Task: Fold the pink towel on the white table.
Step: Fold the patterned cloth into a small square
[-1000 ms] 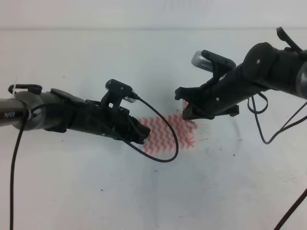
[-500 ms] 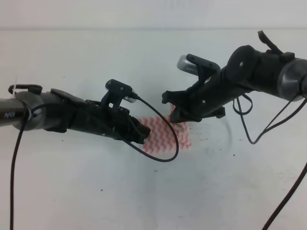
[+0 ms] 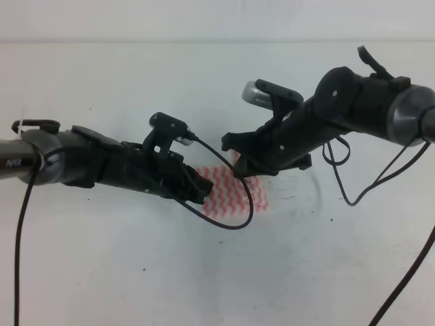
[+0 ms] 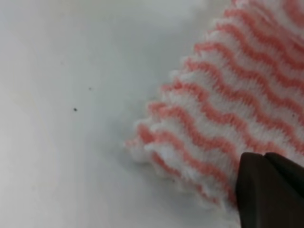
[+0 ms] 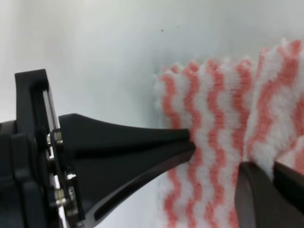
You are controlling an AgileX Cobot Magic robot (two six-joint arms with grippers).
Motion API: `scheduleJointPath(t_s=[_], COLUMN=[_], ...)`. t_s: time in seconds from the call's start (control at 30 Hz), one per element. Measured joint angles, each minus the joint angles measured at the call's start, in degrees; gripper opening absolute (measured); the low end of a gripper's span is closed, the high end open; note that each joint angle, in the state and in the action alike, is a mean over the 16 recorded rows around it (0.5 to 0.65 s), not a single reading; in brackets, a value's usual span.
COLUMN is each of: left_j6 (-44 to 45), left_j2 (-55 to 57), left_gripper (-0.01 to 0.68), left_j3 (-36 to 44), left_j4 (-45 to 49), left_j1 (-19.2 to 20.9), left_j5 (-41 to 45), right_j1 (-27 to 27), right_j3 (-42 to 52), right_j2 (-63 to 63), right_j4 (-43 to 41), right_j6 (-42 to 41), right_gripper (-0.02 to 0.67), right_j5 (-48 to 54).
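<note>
The left arm [image 3: 41, 161] bears small white lettering near its base, too blurred to read.

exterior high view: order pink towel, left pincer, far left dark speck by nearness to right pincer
1. pink towel, directly at the right pincer
2. left pincer, just to the left
3. dark speck, far left on the table

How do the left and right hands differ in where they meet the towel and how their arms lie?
The left hand meets the towel at its left edge, while the right hand is at its upper right corner. The left arm lies low and nearly level over the table; the right arm slopes down from the upper right. Both are shut on the towel, and both carry a wrist camera.
</note>
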Motion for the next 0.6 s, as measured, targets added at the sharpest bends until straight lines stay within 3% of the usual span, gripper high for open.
scheduleJointPath(t_s=[0.6], left_j6=[0.0], left_j2=[0.1], left_gripper=[0.000], left_j3=[0.0], left_j4=[0.0], left_j1=[0.0], left_j5=[0.0], right_j1=[1.0], right_j3=[-2.4], right_j2=[1.5], right_j4=[0.8], right_j6=[-0.3], right_gripper=[-0.002], right_j5=[0.5])
